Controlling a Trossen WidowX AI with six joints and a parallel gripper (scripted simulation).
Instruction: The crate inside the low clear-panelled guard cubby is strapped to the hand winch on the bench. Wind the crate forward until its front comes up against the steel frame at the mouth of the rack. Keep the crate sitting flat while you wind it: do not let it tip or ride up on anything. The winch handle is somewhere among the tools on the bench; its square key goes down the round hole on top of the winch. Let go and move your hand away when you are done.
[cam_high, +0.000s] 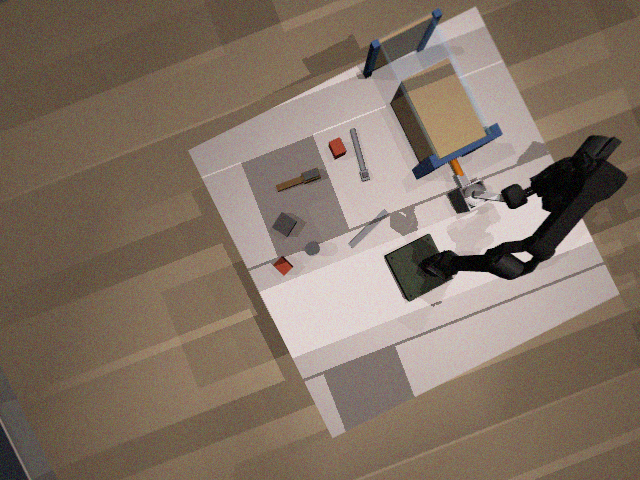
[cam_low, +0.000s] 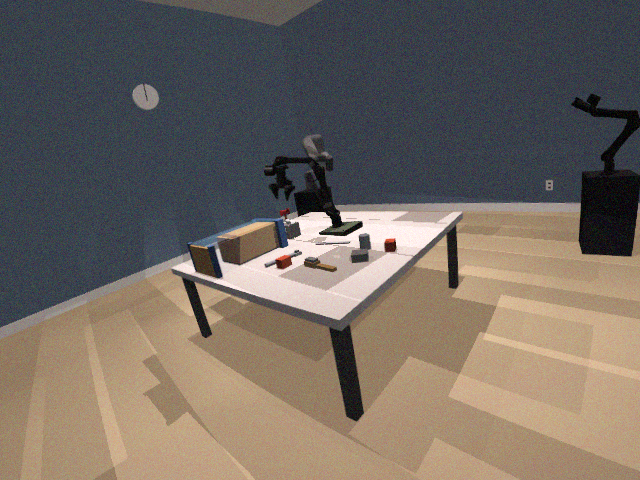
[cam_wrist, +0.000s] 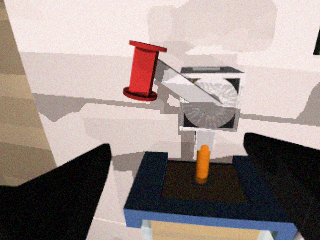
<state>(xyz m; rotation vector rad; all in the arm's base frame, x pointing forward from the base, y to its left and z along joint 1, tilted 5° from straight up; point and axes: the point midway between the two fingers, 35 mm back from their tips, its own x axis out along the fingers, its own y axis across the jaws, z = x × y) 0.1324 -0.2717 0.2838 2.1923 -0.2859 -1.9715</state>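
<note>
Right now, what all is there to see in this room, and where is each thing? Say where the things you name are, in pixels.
table (cam_high: 330, 330) (cam_low: 413, 227): one, white, mid-room
crate (cam_high: 447, 116) (cam_low: 248, 242): one, tan, inside the rack
rack (cam_high: 424, 168) (cam_low: 282, 233) (cam_wrist: 150, 185): one, blue frame, near a table edge
winch (cam_high: 459, 200) (cam_low: 292, 229) (cam_wrist: 210, 102): one, grey, before the rack's mouth
winch handle (cam_low: 284, 212) (cam_wrist: 143, 71): one, red grip, on the winch
blocks: two red, one grey, on the table
cylinder (cam_high: 312, 248) (cam_low: 364, 240): one, grey, near the grey block
hammer, wrench, flat bar: one each, beyond the winch
clock (cam_low: 145, 96): one, white, wall
other arms: two, one grey, one black, behind
arm: one, black, green base
gripper (cam_low: 281, 196): one, black, open, above the winch
</note>
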